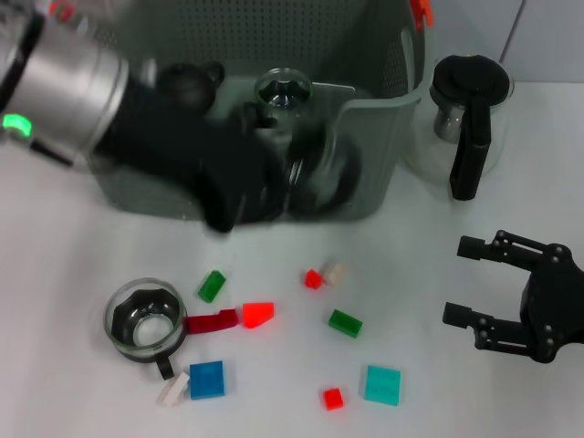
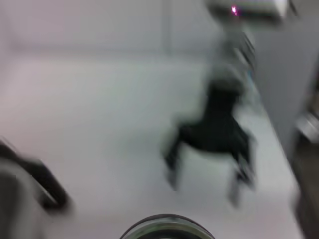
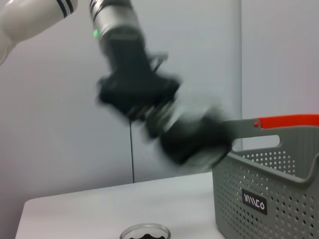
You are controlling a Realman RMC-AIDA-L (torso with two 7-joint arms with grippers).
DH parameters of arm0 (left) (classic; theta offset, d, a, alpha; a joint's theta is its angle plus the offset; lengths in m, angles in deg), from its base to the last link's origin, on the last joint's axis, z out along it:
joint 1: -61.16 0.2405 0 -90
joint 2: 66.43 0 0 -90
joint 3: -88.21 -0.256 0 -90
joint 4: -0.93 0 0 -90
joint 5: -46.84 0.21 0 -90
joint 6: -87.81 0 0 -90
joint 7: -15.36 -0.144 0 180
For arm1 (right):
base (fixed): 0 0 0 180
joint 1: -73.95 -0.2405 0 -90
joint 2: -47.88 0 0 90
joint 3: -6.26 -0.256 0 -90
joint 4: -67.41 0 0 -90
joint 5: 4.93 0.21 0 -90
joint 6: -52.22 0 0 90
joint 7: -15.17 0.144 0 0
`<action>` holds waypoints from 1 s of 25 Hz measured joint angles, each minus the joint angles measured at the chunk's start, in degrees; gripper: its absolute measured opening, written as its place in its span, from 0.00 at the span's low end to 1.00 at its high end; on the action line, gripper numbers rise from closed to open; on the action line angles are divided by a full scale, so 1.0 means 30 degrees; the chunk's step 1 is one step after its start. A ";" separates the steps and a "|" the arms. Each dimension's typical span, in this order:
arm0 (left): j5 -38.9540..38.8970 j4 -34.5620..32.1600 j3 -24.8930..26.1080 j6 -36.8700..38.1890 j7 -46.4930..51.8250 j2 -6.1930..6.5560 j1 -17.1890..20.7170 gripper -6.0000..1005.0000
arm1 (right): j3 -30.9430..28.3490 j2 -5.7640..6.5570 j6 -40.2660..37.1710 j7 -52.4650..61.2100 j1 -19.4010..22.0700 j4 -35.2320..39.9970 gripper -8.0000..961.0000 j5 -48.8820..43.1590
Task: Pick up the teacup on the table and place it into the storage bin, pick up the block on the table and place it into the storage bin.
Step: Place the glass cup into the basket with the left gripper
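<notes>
The left gripper (image 1: 301, 182) hangs over the front rim of the storage bin (image 1: 383, 119), blurred; a dark round shape sits at its fingers, but whether they clamp it cannot be told. Just behind it, inside the bin, a glass teacup (image 1: 283, 89) stands upright. Nearer than the gripper, on the table (image 1: 73, 237), a second teacup (image 1: 144, 316) sits among scattered blocks, including a red block (image 1: 258, 314) and a blue block (image 1: 207, 380), with bare tabletop between them and the bin wall. The right gripper (image 1: 470, 283) rests well apart to the right, jaws spread and empty, near a glass jug (image 1: 470, 114). The left wrist view is too smeared to read.
</notes>
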 joint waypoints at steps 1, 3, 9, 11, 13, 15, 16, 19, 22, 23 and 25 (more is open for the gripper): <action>-0.0177 0.0051 0.0325 -0.0655 -0.0041 -0.0068 -0.0078 0.05 | 0.0004 -0.0009 0.0007 0.0000 -0.0001 -0.0011 0.86 0.0000; -0.0183 0.0034 0.0321 -0.2396 -0.0050 -0.0145 -0.0228 0.05 | 0.0003 -0.0008 0.0026 0.0000 -0.0001 -0.0018 0.86 0.0000; 0.3479 -0.3107 -0.1545 -0.9013 0.2339 -0.0076 -0.2429 0.05 | -0.0006 -0.0066 0.0018 0.0001 -0.0016 -0.0028 0.86 0.0000; 0.5234 -0.5219 -0.1756 -1.1211 0.3318 -0.0189 -0.3624 0.05 | -0.0021 -0.0093 -0.0015 0.0000 -0.0022 -0.0030 0.86 0.0000; 0.6802 -0.7675 -0.1829 -1.3559 0.3829 -0.0347 -0.4752 0.05 | -0.0036 -0.0133 -0.0025 0.0000 -0.0048 -0.0029 0.86 0.0000; 0.8033 -0.9967 -0.1868 -1.5768 0.4069 -0.0484 -0.5742 0.05 | -0.0038 -0.0164 -0.0027 0.0000 -0.0085 -0.0030 0.86 -0.0001; 0.8525 -1.0783 -0.1866 -1.6679 0.4123 -0.0526 -0.6101 0.05 | -0.0046 -0.0166 -0.0027 0.0000 -0.0088 -0.0030 0.86 -0.0001; 0.9723 -1.4217 -0.1881 -1.9831 0.4202 -0.0552 -0.7355 0.05 | -0.0032 -0.0191 -0.0071 0.0000 -0.0132 -0.0030 0.86 0.0000; 1.0669 -1.6461 -0.1927 -2.2267 0.4213 -0.0545 -0.7945 0.05 | -0.0013 -0.0201 -0.0077 0.0000 -0.0138 -0.0028 0.86 0.0000; 1.0951 -1.6857 -0.1939 -2.2887 0.4219 -0.0587 -0.7983 0.05 | -0.0011 -0.0210 -0.0068 0.0001 -0.0140 -0.0029 0.86 0.0001; 1.1441 -1.7469 -0.1936 -2.3984 0.4222 -0.0660 -0.8000 0.05 | -0.0006 -0.0219 -0.0011 0.0000 -0.0143 -0.0052 0.86 0.0001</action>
